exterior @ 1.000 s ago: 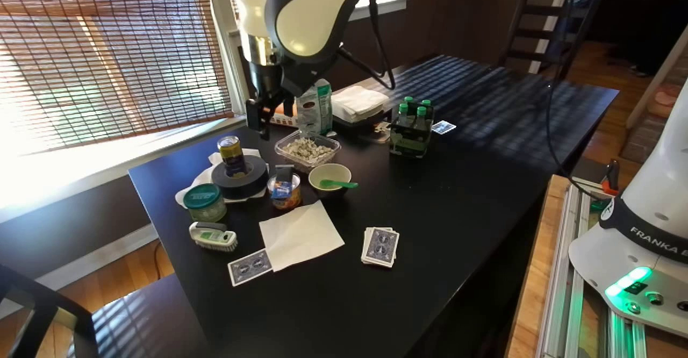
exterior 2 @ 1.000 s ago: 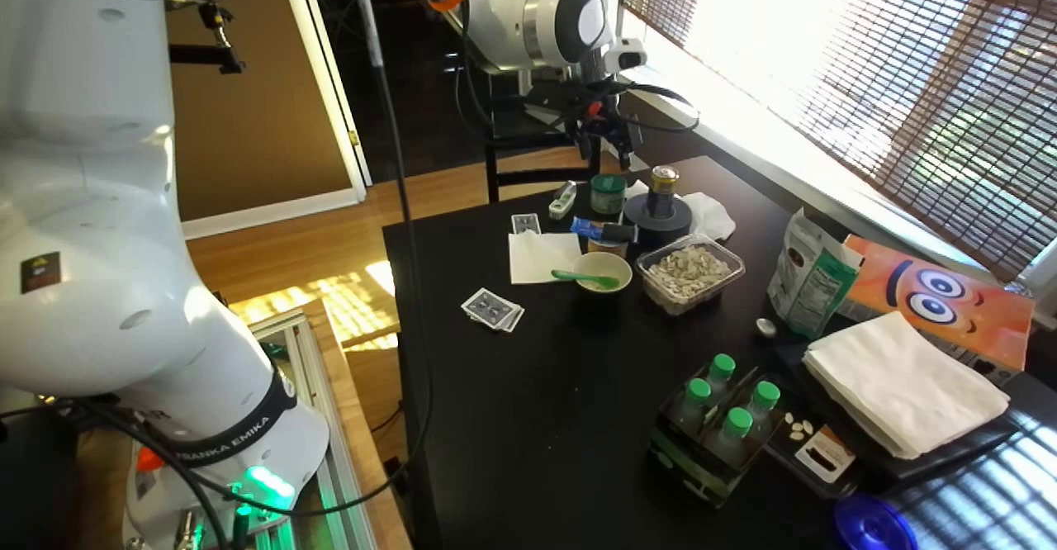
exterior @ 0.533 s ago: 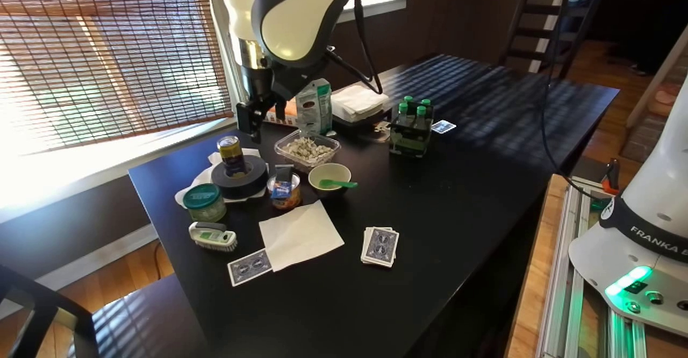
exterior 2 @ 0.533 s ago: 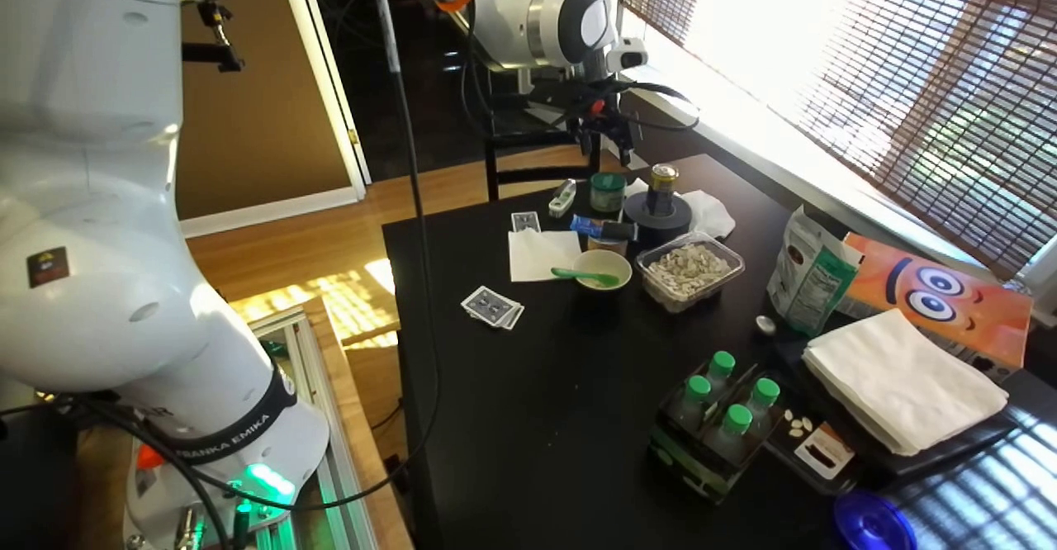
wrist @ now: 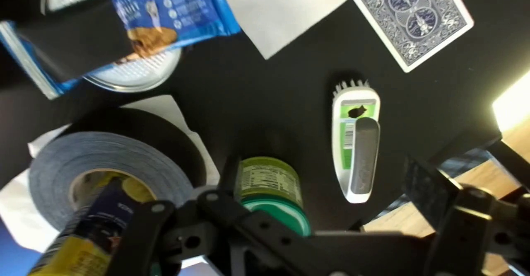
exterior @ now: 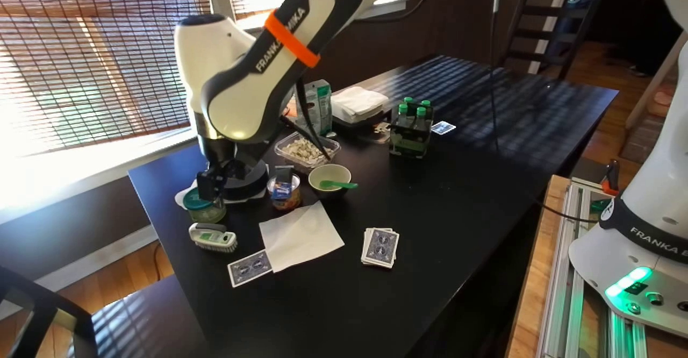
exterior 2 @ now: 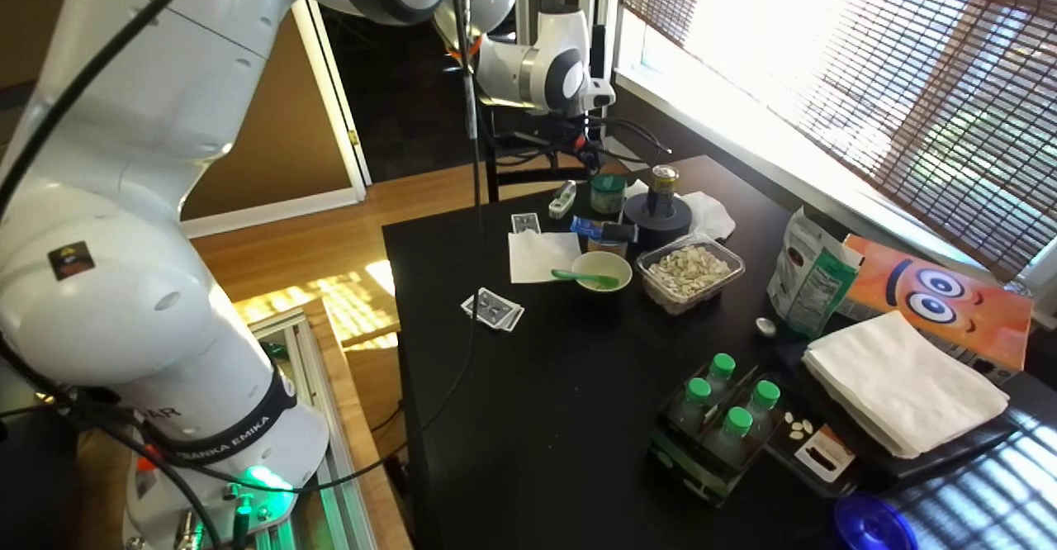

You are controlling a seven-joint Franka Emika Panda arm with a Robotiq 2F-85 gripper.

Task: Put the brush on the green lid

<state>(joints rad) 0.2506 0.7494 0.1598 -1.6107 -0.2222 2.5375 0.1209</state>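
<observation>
The black two-fingered tool (wrist: 325, 180) has its fingers spread wide, and in the wrist view the white scrub brush (wrist: 348, 143) with grey handle and green label shows in the gap between them. The brush lies on the flat black counter (exterior 2: 537, 401), bristles down, near the round greenish see-through jar (exterior 2: 608, 201) and apart from it. The flat round teal-green lid (exterior: 192, 201) sits on top of that jar; in an exterior view the tool hides part of it, and whether the two touch cannot be told. On the jar's other side, a slim yellow-and-dark-blue metal can (exterior 2: 661, 195) stands in the hole of a thick black tape roll (exterior 2: 656, 222), which rests on crumpled white paper (exterior 2: 710, 215). A blue-and-black wrapped packet (wrist: 165, 10) lies across a short round metal tin (wrist: 138, 75). Near the brush are a blue-backed playing card (wrist: 414, 19) and a square white paper sheet (exterior 2: 545, 257). A round pale bowl (exterior 2: 607, 262) holds a green plastic spoon (exterior 2: 575, 275), its handle out over the rim.
</observation>
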